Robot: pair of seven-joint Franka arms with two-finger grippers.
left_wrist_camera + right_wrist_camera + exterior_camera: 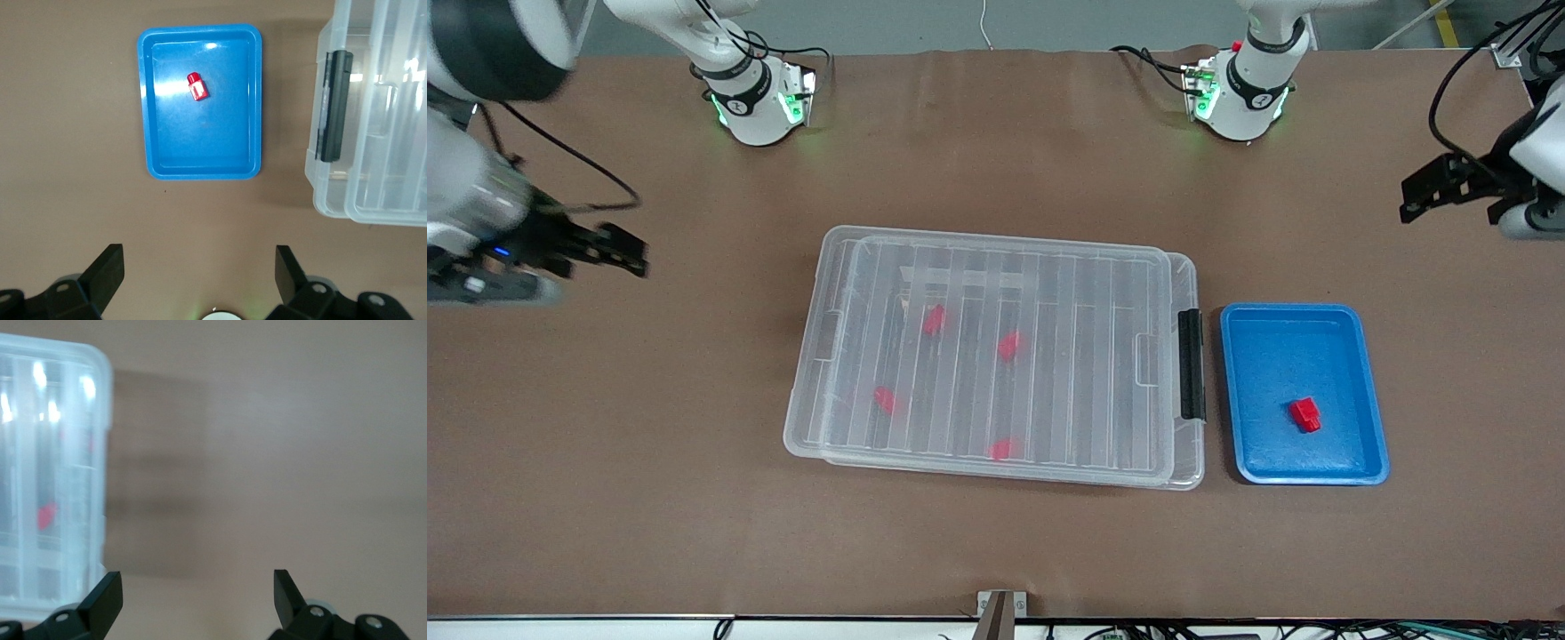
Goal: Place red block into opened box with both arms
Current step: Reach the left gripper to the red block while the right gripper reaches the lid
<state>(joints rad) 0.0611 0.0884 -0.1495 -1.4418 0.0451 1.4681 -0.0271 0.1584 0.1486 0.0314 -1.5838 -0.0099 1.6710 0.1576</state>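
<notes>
One red block lies in the blue tray. The clear box sits mid-table with its ribbed lid lying on it. Its black latch faces the tray. Several more red blocks show through the lid. My left gripper hangs open and empty over bare table at the left arm's end. Over bare table toward the right arm's end of the box, my right gripper is open and empty.
The blue tray stands beside the box's latch end, toward the left arm's end of the table. Both arm bases stand along the table's edge farthest from the front camera. A small bracket sits at the nearest edge.
</notes>
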